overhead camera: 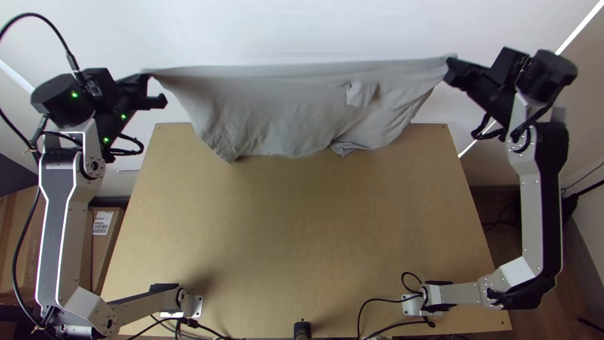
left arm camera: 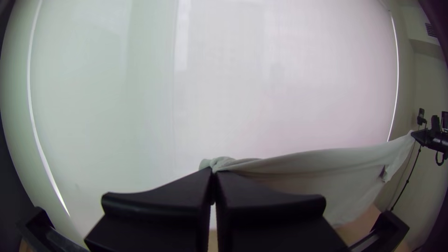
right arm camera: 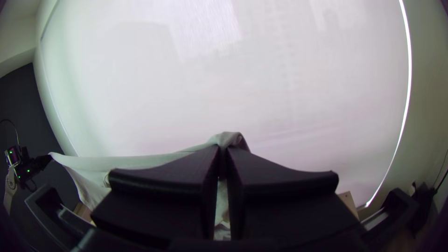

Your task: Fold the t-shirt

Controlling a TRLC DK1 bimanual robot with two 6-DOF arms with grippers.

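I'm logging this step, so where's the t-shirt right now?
In the top view, the t-shirt hangs stretched between the left gripper and right gripper, over the table's far edge.

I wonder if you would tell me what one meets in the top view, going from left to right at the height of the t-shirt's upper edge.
The left gripper → the grey t-shirt, stretched between the two → the right gripper.
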